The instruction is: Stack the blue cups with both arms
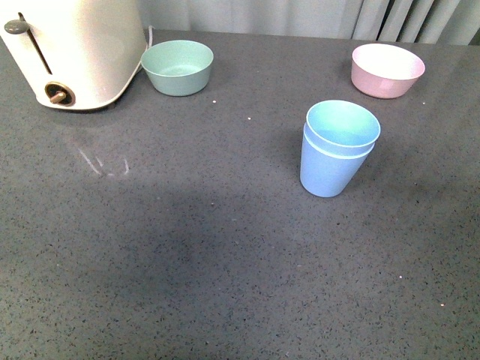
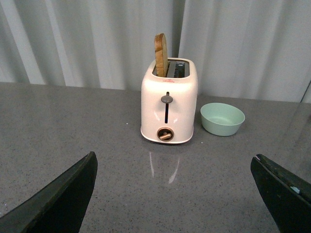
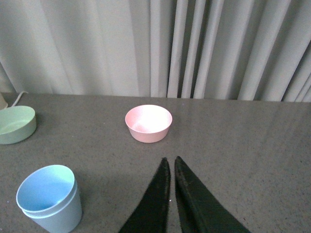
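- left gripper point(image 2: 172, 194) is showing me its two black fingers point(image 2: 60, 199) spread wide apart in its wrist camera, gripping nothing, hanging over the grey countertop point(image 2: 73, 126).
- right gripper point(image 3: 171, 194) is showing its fingertips pressed almost together with nothing between them, pointing toward the pink bowl point(image 3: 148, 123).
- i am seeing neither arm in the front camera.
- blue cups point(image 1: 337, 148) are sitting nested, one inside the other, upright on the counter, the inner rim riding just above the outer one; the pair is standing nearer me than the pink bowl and well apart from it.
- facing the left gripper, a cream toaster point(image 2: 169, 102) is standing with a slice of bread point(image 2: 161, 55) poking up from one slot.
- green bowl point(image 2: 222, 118) is resting just beside the toaster, well apart from the cups.
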Robot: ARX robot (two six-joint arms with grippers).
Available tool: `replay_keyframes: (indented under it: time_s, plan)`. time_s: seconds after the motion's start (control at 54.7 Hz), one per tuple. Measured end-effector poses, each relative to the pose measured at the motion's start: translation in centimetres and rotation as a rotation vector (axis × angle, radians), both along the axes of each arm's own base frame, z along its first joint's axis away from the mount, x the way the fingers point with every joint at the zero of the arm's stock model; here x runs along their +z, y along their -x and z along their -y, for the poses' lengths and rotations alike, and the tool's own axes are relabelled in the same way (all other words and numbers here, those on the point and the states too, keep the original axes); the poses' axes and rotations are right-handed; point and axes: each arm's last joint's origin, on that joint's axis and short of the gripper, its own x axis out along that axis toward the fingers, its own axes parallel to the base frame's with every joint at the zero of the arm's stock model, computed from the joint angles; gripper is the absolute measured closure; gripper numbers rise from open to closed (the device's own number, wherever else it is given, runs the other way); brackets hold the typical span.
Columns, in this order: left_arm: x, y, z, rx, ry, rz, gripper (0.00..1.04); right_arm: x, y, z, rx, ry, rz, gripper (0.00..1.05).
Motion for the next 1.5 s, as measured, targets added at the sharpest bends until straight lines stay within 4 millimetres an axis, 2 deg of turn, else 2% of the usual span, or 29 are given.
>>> replay_keyframes:
  time_s: [0.018,0.256,0.53,0.878,1.409,1.5]
  plan:
    - [0.0,0.0,0.0,0.000,0.000,0.000,0.09,-0.2,0.2,0.0,0.000,0.000,0.001,1.03]
    - [0.0,0.0,0.0,0.000,0.000,0.000,0.09,-2.0,1.8,0.0,-0.002,-0.003,0.005,1.03]
    - [0.0,0.0,0.0,0.000,0.000,0.000,0.09,-3.2,3.1,0.0,-0.001,-0.003,0.003,1.03]
    - [0.0,0.0,0.0,0.000,0.000,0.000,0.09,-4.1,4.2,0.0,-0.002,-0.003,0.017,1.03]
    - [0.0,0.0,0.0,0.000,0.000,0.000,0.09,-3.9,5.4,0.0,-0.002,-0.004,0.035,1.03]
    - [0.0,0.0,0.0,0.000,0.000,0.000,0.09,-4.3,6.3,0.0,-0.002,-0.004,0.010,1.03]
